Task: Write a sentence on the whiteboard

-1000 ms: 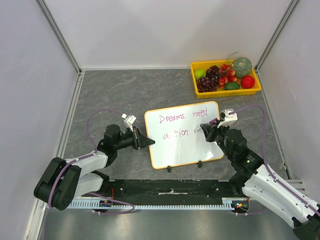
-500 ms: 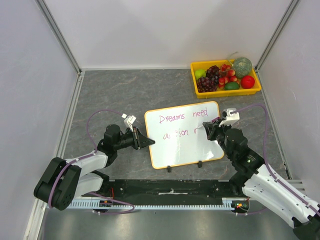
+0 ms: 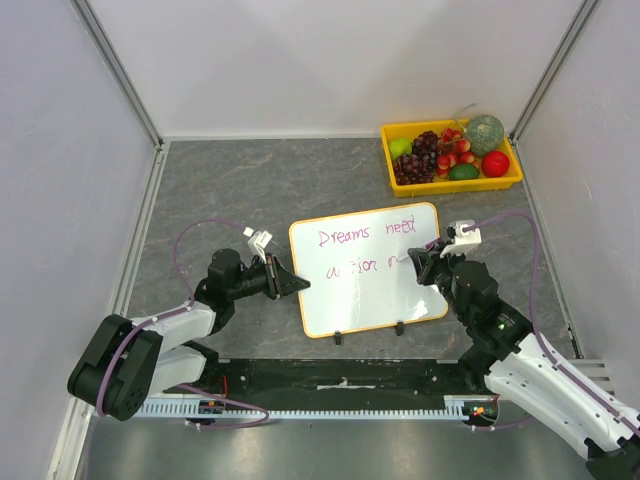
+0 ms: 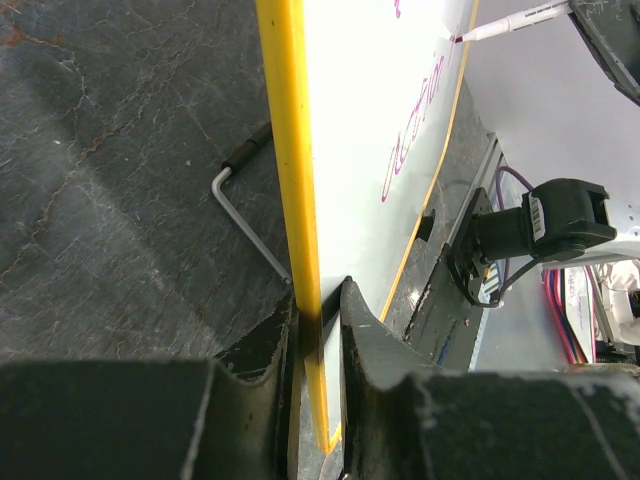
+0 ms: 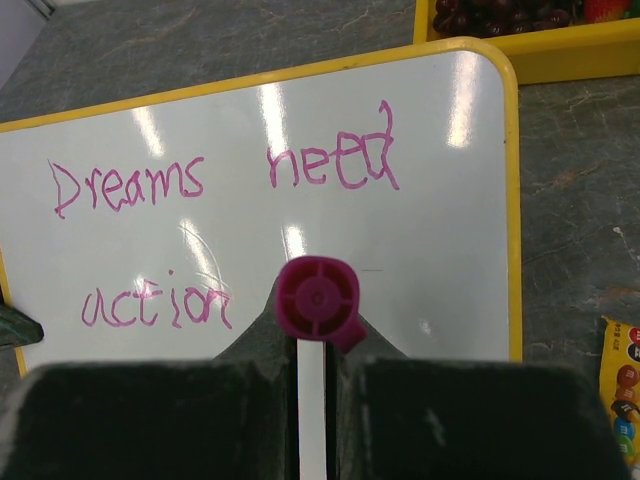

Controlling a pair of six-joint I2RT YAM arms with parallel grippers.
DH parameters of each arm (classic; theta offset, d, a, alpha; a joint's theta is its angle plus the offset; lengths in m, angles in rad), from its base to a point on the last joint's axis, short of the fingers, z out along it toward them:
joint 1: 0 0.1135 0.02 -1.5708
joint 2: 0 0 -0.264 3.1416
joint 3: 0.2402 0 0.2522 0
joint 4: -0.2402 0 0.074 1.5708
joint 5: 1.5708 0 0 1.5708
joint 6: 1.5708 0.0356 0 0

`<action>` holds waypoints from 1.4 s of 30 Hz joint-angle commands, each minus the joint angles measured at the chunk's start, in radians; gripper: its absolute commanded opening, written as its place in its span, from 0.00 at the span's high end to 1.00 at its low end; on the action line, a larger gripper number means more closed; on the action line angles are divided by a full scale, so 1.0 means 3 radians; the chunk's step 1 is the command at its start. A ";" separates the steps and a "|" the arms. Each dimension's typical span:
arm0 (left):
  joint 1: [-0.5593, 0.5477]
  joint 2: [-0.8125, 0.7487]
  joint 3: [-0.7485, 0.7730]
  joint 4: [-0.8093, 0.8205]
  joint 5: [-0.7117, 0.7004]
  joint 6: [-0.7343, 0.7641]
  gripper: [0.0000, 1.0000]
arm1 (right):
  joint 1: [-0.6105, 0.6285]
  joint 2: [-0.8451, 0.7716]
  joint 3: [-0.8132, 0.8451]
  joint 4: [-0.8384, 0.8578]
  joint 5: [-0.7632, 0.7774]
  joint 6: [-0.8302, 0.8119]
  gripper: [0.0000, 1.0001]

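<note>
A new squiggle has shown up after "action" on the second line since a second ago, so the sentence is growing but doesn't look finished to me. The whiteboard (image 3: 365, 268) sits mid-surface toward the near side, its left edge pinched shut in the left tool (image 3: 297, 284). The right tool (image 3: 422, 262), on its right, is clamped on the pink marker (image 4: 510, 22), tip at the board.

Grey table (image 3: 250, 190): whiteboard (image 3: 366, 292), yellow tray (image 3: 452, 186).
</note>
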 commanded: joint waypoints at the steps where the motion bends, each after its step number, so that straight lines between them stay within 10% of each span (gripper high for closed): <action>1: -0.0012 0.0052 0.0013 -0.0195 -0.0277 0.0324 0.98 | 0.0000 -0.0071 -0.0057 -0.0118 -0.0003 -0.0015 1.00; 42: -0.0012 0.0052 0.0018 -0.0201 -0.0277 0.0324 0.98 | 0.0000 0.0123 0.0081 -0.0056 0.0084 -0.0081 1.00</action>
